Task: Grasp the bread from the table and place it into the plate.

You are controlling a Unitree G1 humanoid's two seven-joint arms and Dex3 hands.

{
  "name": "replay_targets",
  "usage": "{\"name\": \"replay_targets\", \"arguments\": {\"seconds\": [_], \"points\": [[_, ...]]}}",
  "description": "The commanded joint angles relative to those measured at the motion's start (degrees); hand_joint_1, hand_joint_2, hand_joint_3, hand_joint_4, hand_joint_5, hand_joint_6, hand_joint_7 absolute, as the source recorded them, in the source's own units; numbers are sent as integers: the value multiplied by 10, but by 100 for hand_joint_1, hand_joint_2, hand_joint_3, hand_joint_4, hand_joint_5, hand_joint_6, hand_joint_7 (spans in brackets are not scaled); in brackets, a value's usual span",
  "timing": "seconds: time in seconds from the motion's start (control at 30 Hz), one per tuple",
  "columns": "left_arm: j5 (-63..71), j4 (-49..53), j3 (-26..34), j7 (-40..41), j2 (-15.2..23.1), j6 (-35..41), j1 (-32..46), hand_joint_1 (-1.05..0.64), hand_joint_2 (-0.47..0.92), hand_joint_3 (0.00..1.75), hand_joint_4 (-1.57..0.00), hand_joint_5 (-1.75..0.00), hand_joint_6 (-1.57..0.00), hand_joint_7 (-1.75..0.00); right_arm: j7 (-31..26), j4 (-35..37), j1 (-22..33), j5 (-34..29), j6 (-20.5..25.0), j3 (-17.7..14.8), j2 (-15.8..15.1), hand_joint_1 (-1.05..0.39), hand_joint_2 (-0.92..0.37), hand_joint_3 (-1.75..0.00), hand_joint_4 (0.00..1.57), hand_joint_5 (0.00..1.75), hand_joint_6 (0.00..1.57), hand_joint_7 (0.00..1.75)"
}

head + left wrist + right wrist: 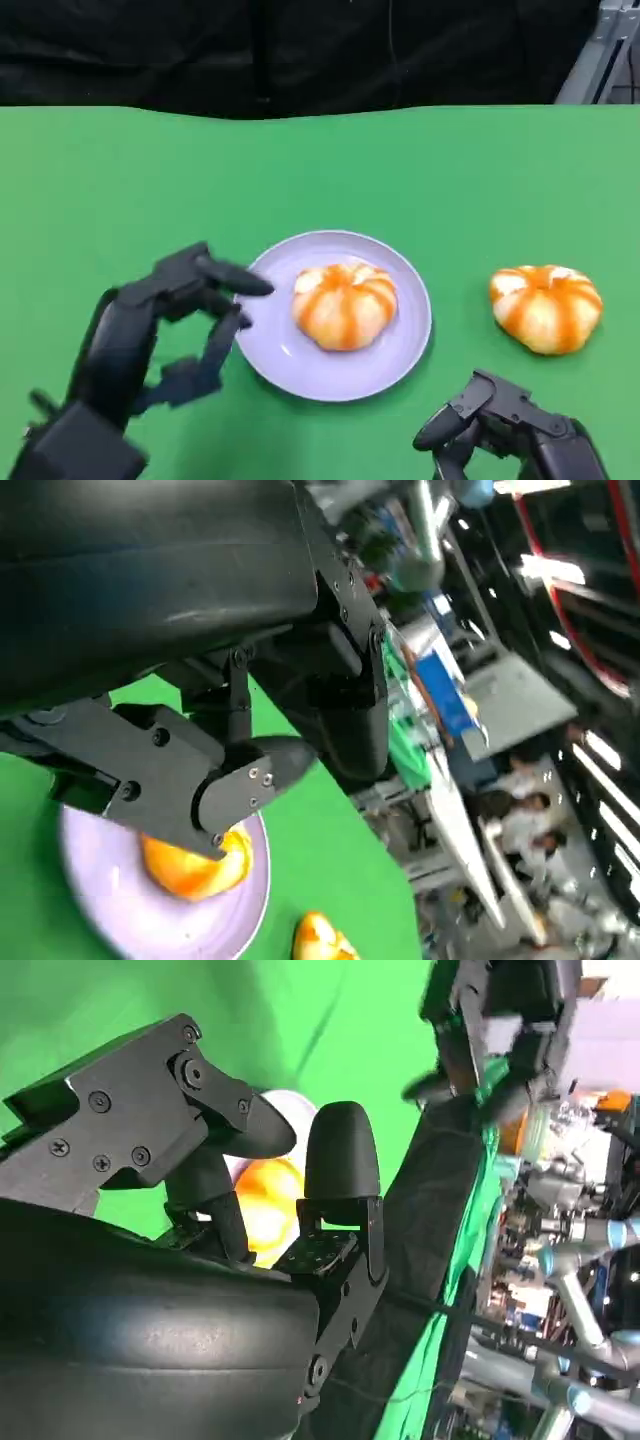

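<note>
Bread on the table: a round orange-and-white bun (545, 308) lies on the green table (120, 180) toward its right side, well clear of the plate's rim and nearer the front edge than the back.
Bread in the plate: a second, like bun (344, 305) already sits in the middle of the plate.
Plate: pale lilac (400, 345), near the centre of the table, toward the front edge.
Right hand: low at the front edge (500, 425), fingers loosely apart and holding nothing; the loose bun lies just beyond it, toward the back edge and slightly to the right.
Left hand: at the plate's left rim (165, 325), fingers spread with nothing between them, one fingertip reaching over the rim.
Nearer hand: the right one by a clear margin; the plate stands between the left hand and the loose bun.
Long axis: none to speak of, since the bun is round, so the approach angle matters little.
Judged next move: draw the left hand back toward the front edge, while the right hand stays still.
</note>
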Motion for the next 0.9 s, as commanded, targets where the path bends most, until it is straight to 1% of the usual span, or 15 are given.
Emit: {"name": "replay_targets", "arguments": {"seconds": [0.03,0.1,0.17,0.23,0.4,0.6,0.73,0.9], "points": [[-40,-32,23,-24,12,-9,66,2,42,136,-80,-158,-76,-139,1,-9,6,7,2,-6,-6,-13,-54,-105,67,160,70,128],[-55,-42,30,-34,13,0,86,3,44,138,-85,-166,-77,-148,4,-8,6,9,-3,-8,-9,-13,-54,-105,67,160,70,128],[-70,-42,33,-43,12,8,93,3,44,139,-87,-169,-77,-150,6,-7,5,11,-4,-11,-12,-14,-54,-104,66,159,69,127],[-85,-37,33,-51,9,20,94,1,39,145,-86,-173,-78,-152,7,-5,3,12,-3,-13,-13,-14,-55,-103,66,159,69,127],[-90,-28,28,-66,6,21,96,-1,37,145,-85,-174,-80,-153,14,-7,9,21,-7,-19,-18,-15,-56,-100,67,158,70,127],[-92,-22,29,-81,2,22,93,-1,37,144,-86,-173,-80,-154,14,-3,12,14,-24,-24,-25,-15,-58,-97,67,156,70,126],[-70,-6,28,-80,3,2,86,-2,36,144,-86,-173,-79,-153,21,-13,18,23,-8,-25,-27,-14,-59,-96,66,157,69,127],[-64,3,27,-82,2,-12,85,-2,34,146,-87,-173,-80,-154,20,-10,18,17,-13,-27,-27,-13,-58,-97,67,158,70,129]]}}
